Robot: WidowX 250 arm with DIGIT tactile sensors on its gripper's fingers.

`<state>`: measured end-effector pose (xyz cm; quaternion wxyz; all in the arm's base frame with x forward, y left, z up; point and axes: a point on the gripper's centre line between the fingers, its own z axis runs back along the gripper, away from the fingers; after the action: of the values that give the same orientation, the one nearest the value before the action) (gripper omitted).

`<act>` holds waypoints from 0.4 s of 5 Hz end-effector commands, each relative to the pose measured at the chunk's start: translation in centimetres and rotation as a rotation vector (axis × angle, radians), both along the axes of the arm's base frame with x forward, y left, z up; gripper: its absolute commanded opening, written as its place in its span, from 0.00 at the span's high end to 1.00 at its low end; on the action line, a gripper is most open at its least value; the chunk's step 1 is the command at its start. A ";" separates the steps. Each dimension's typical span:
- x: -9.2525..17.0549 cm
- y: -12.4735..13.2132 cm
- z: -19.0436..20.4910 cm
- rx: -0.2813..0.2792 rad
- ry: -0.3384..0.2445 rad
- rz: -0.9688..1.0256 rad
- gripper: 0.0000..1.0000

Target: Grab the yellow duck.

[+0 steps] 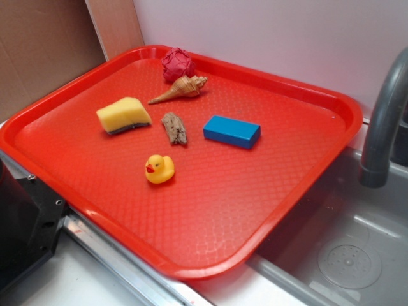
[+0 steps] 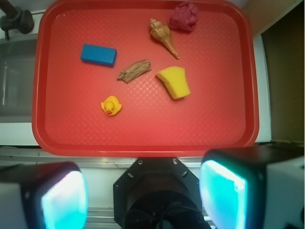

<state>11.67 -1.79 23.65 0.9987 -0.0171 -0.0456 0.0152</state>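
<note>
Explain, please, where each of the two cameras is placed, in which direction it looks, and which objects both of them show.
Exterior: sits off the robot, above a corner of the red tray, looking obliquely down; the sink and faucet are on the right; no gripper shows.
Wrist: sits on the arm, high above the tray's edge, looking down; the gripper is open, its two fingers blurred at the bottom.
Shared: the tray, yellow duck, blue block, yellow sponge, wood piece, seashell, dark red ball.

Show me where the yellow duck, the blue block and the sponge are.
yellow duck [image 1: 159,169], exterior view, on its body.
blue block [image 1: 232,131], exterior view, middle of its top face.
sponge [image 2: 174,82], wrist view, middle of its yellow face.
</note>
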 end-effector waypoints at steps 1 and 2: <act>0.0 0.0 0.0 0.000 0.000 0.000 0.00; 0.6 -0.4 -1.2 0.002 0.016 0.062 0.00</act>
<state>12.01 -2.20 22.07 0.9983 -0.0151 -0.0313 0.0468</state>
